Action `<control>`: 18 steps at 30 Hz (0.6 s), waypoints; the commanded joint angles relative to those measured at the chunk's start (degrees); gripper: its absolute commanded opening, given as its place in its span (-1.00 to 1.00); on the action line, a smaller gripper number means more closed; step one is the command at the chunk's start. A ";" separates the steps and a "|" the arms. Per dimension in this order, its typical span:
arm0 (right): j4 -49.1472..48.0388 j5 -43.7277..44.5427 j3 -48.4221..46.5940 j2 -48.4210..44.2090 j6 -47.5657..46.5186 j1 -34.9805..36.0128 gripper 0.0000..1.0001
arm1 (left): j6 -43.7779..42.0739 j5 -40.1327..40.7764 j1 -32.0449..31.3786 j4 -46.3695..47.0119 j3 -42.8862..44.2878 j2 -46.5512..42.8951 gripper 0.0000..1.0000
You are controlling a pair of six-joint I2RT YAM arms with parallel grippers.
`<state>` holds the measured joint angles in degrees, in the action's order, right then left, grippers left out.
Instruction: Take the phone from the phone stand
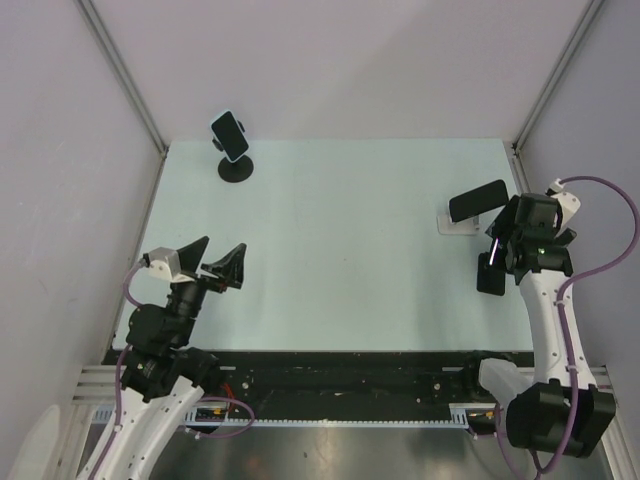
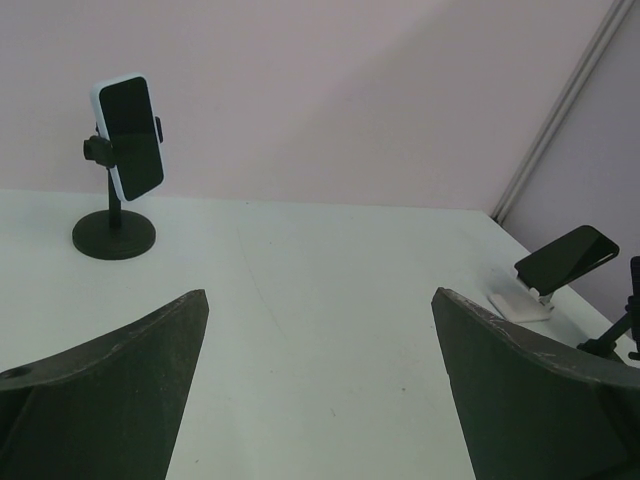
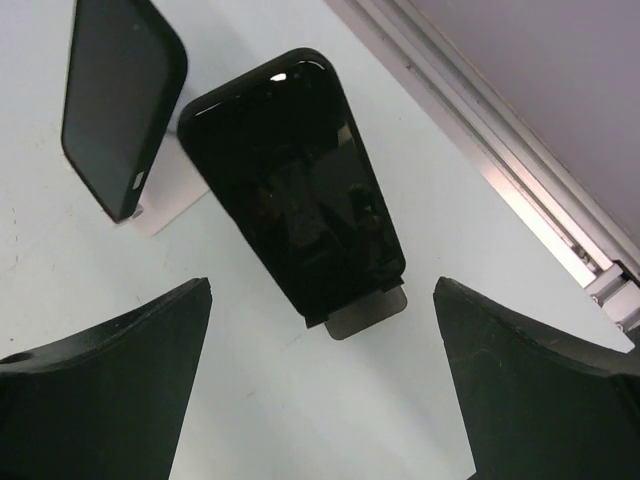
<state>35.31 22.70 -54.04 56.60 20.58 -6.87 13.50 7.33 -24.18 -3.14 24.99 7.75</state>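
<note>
A black phone (image 3: 295,215) leans on a low grey stand (image 3: 372,312) near the table's right edge; it also shows in the top view (image 1: 490,273). My right gripper (image 3: 322,290) is open and empty, hovering right over this phone with a finger on either side of its lower end, not touching; in the top view it (image 1: 498,246) sits just above the phone. A second black phone (image 3: 120,100) rests on a white stand (image 3: 165,208) just behind. My left gripper (image 1: 215,262) is open and empty at the near left.
A white-edged phone (image 1: 229,134) stands clamped on a black round-based stand (image 1: 236,169) at the far left corner, also in the left wrist view (image 2: 130,135). The aluminium frame rail (image 3: 500,170) runs close along the right. Walls enclose three sides.
</note>
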 commanded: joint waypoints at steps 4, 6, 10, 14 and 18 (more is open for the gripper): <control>-10.51 -11.17 -2.38 5.09 -3.08 -8.76 1.00 | -1.10 0.23 -1.92 0.24 2.43 -0.01 1.00; -12.27 -13.98 -2.30 7.11 -6.33 -9.03 1.00 | -1.19 0.23 -2.09 0.24 2.43 0.07 1.00; -16.05 -16.45 -2.30 9.84 -11.17 -9.30 1.00 | -1.37 0.14 -2.36 0.24 2.43 0.25 1.00; -17.47 -17.77 -2.30 11.08 -13.19 -10.87 0.99 | -1.28 0.05 -2.53 0.24 2.34 0.95 1.00; -18.08 -20.67 -2.30 12.30 -13.98 -12.02 0.99 | -1.37 -0.13 -2.62 0.32 2.34 1.83 1.00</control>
<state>21.04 5.61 -54.04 68.01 9.32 -17.63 13.02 7.31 -26.33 -3.62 24.99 8.27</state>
